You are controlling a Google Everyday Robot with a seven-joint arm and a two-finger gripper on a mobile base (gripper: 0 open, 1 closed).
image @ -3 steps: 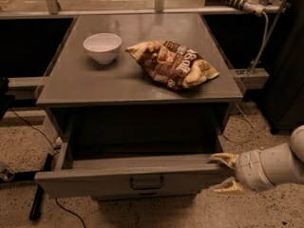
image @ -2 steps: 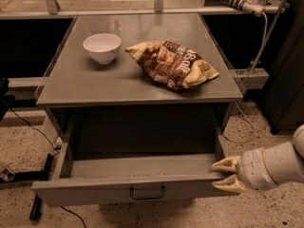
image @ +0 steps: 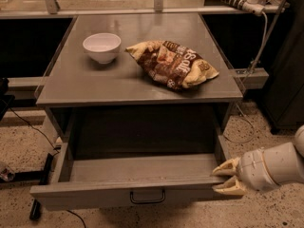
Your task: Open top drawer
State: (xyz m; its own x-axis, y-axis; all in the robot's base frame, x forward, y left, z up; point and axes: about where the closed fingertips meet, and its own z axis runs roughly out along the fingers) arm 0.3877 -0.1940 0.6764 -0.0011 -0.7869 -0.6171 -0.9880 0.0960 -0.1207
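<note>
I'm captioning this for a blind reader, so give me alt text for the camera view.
A grey metal cabinet's top drawer stands pulled open and looks empty, with the robot's gripper at the front's right end, fingers spread. On the cabinet top sit a white bowl and a crumpled brown snack bag.

Matt grey metal top drawer (image: pixel 142 175), beside pale plastic tool (image: pixel 227 177).

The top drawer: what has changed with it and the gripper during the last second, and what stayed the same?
The top drawer has slid further out toward the camera, so more of its plain grey inside shows. The gripper moved with it, its fingers spread at the front's right end; no release is visible. The white bowl and the snack bag on the cabinet top stayed put.
</note>
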